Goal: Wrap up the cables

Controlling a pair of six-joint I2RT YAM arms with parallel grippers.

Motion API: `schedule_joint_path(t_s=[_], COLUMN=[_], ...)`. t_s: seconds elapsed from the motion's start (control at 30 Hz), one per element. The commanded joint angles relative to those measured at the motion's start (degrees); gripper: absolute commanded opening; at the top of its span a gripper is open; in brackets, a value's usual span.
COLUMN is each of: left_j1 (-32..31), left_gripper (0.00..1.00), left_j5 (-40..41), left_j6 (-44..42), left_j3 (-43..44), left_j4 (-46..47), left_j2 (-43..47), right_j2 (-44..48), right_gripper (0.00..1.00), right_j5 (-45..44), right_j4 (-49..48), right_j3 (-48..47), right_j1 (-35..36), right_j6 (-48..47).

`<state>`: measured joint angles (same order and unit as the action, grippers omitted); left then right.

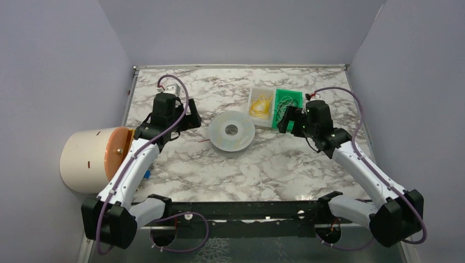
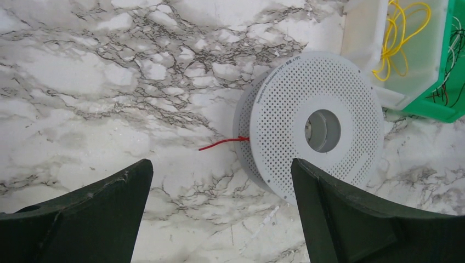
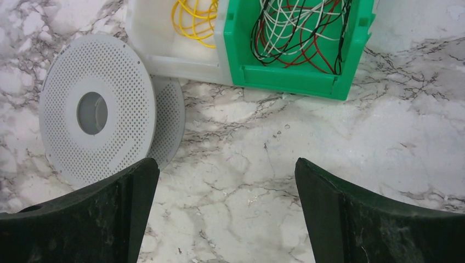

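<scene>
Only a short end of the red wire (image 2: 222, 143) shows — the rest runs out of sight under the spool (image 2: 279, 109) and its upper flange. The green bin (image 3: 290, 76) and white bin (image 3: 164, 49) are cut off by the right wrist view's top edge.

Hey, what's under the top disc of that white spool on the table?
A short end of red wire pokes out from under the top disc, and part of the lower disc shows. Anything wound between them is covered.
</scene>
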<state>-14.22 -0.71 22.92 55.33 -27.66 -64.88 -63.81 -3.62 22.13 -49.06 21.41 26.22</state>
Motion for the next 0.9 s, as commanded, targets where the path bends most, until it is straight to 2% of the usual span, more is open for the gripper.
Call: schedule_joint_path(t_s=[0.0, 0.17, 0.3, 0.4, 0.7, 0.87], left_j1=[0.0, 0.0, 0.0, 0.0, 0.0, 0.0], left_gripper=[0.99, 0.99, 0.99, 0.99, 0.99, 0.99], left_j5=[-0.1, -2.5, -5.3, -5.2, -14.2, -19.4], left_j6=[-2.5, -3.2, -6.3, -7.9, -9.2, -7.8], left_j3=[-1.3, -4.1, -4.7, -4.8, -4.9, -9.7], left_j4=[0.2, 0.3, 0.3, 1.8, 12.5, 20.2], left_j2=[5.7, 9.2, 11.2, 14.7, 19.5, 20.4], right_j2=[5.1, 10.0, 14.0, 16.9, 21.0, 23.0], right_gripper=[1.00, 1.00, 1.00, 1.00, 1.00, 1.00], right_j5=[0.1, 0.2, 6.1, 7.2, 7.9, 10.3], right_j4=[1.3, -0.5, -4.8, -6.4, -8.0, -9.8], right_j3=[2.2, 4.5, 8.3, 9.5, 10.4, 11.8], right_j1=[0.2, 0.2, 0.2, 0.2, 0.2, 0.2], right_j6=[0.8, 3.8, -0.3, -0.6, -1.1, -2.7])
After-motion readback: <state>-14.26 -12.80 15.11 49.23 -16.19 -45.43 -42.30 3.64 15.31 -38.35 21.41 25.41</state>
